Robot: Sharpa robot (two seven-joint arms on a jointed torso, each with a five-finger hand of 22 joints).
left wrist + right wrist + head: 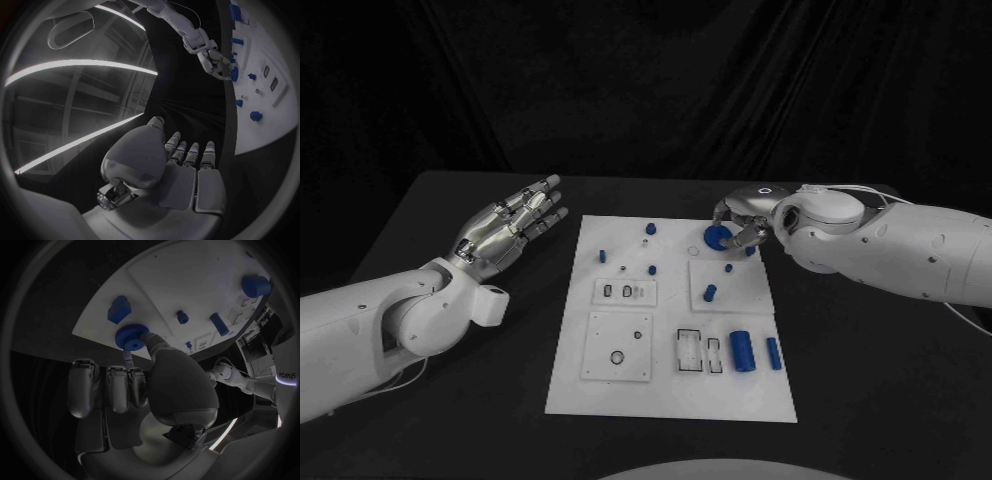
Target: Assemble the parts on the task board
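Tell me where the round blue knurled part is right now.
In the head view the round blue part sits at the task board's far right corner, against the right hand's fingers, with a small blue block nearby.

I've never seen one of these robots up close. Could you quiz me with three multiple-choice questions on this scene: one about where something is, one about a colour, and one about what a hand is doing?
1. Where is the left hand?
A. over the bare table beside the task board
B. flat on the board's middle
C. under the table

2. What colour are the small parts, such as the two cylinders on the board's near right?
A. red
B. blue
C. yellow

3. What is the right hand doing?
A. hanging open with nothing in it
B. pressing flat on the black table
C. holding a round blue part at the board's far right corner

Answers: 1 A, the head view shows it off the board's left edge, fingers apart. 2 B, all pieces are blue. 3 C, the right wrist view shows fingers on the part.
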